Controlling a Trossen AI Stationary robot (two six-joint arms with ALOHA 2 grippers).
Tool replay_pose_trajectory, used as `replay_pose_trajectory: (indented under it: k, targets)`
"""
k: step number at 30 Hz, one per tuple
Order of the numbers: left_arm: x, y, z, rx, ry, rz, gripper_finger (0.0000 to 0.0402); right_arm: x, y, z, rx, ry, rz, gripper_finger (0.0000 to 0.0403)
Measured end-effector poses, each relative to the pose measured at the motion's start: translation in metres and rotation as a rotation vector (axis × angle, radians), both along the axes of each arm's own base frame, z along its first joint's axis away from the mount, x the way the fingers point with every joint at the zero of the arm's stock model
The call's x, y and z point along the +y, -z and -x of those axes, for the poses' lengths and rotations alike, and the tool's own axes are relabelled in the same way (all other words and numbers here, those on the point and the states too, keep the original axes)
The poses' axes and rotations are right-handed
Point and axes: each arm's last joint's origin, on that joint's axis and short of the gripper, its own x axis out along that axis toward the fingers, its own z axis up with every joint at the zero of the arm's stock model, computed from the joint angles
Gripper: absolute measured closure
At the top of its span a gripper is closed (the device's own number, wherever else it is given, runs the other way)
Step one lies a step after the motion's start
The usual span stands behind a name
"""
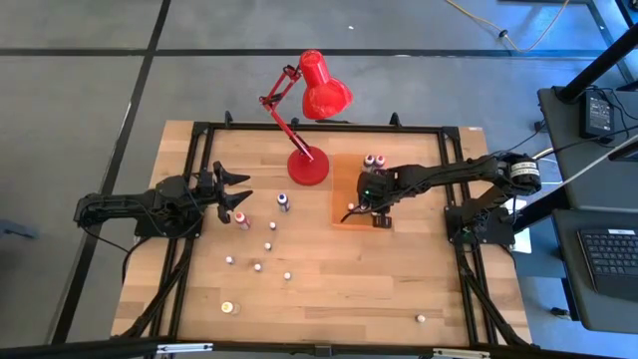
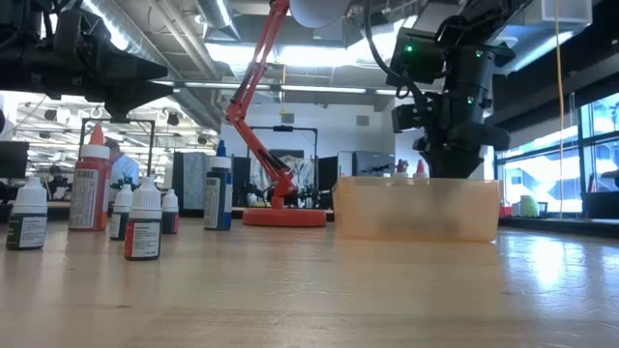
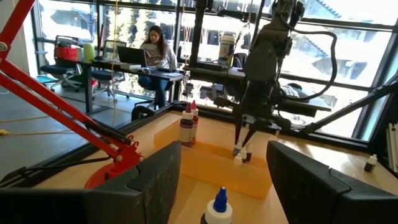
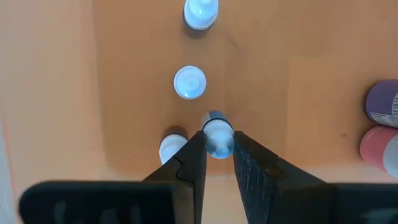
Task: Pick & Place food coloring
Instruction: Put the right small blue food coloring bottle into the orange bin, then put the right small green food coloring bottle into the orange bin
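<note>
Red desk lamp (image 1: 309, 120) beside orange tray (image 1: 344, 194) on wooden table (image 1: 339, 279)

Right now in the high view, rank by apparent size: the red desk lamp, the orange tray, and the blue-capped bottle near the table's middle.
1. Red desk lamp, largest.
2. Orange tray, clearly smaller, partly covered by the right claw.
3. Blue-capped bottle, by far the smallest.
The lamp's head stands nearer the overhead camera, which may exaggerate its size.

Overhead view evenly lit; soft short shadows on tabletop (image 1: 329, 269). Low view: strong backlight from ceiling lights and windows, arms silhouetted, near tabletop blurred. Left wrist view: bright windows (image 3: 124, 25) behind, foreground fingers dark and soft. Right wrist view blurred, washed orange.
</note>
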Motion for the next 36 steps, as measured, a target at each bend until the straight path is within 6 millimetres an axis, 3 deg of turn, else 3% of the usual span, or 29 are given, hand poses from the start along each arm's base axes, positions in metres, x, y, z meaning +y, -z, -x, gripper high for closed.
replay_pose_trajectory:
  k: [13, 18, 23, 29, 36]
  targets:
    - [0.0, 0.0, 0.0, 0.0, 0.0, 0.0, 0.017, 0.0, -0.005, 0.0, 0.022, 0.047, -0.017, 0.026]
    - [0.0, 0.0, 0.0, 0.0, 0.0, 0.0, 0.0171, 0.0, -0.032, -0.004, 0.034, 0.1, -0.029, 0.0246]
    - [0.0, 0.0, 0.0, 0.0, 0.0, 0.0, 0.017, 0.008, -0.07, -0.006, -0.076, 0.115, -0.104, 0.0242]
    - [0.0, 0.0, 0.0, 0.0, 0.001, 0.0, 0.017, 0.048, -0.085, 0.007, -0.035, 0.126, -0.262, 0.0242]
    - [0.0, 0.0, 0.0, 0.0, 0.0, 0.0, 0.0172, 0.136, -0.085, 0.038, 0.113, 0.09, -0.313, 0.0242]
